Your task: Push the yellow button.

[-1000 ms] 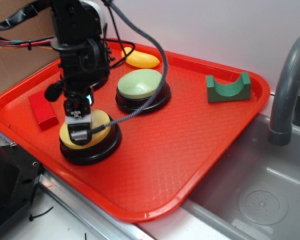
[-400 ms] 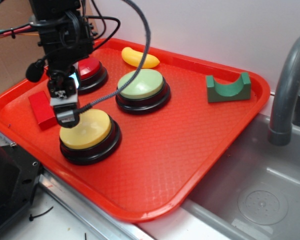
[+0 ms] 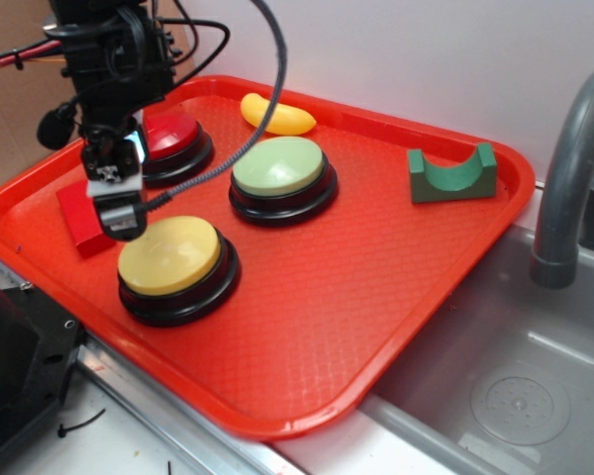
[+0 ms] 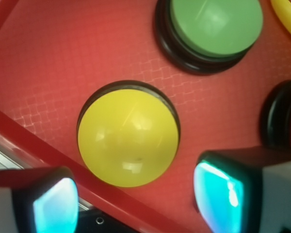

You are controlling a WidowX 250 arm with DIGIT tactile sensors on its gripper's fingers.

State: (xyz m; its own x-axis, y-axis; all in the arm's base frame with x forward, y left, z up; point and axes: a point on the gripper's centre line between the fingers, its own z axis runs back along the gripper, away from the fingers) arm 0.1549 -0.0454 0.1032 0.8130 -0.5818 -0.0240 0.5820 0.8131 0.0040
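Note:
The yellow button (image 3: 170, 255), a domed yellow cap on a black round base, sits at the front left of the red tray (image 3: 376, 277). My gripper (image 3: 119, 216) hangs just above and to the left of it, not touching it. In the wrist view the yellow button (image 4: 128, 137) lies ahead of the gripper (image 4: 136, 204). The two teal-padded fingers (image 4: 218, 194) stand wide apart with nothing between them.
A pale green button (image 3: 277, 165) and a red button (image 3: 168, 134) stand behind the yellow one. A small yellow banana-shaped piece (image 3: 275, 116), a red block (image 3: 79, 220) and a green arch block (image 3: 452, 174) lie on the tray. A sink (image 3: 515, 396) and faucet (image 3: 569, 168) are at the right.
The gripper was down on top of the yellow button a second ago. It has risen off it and moved left and back. The button's cap is now uncovered.

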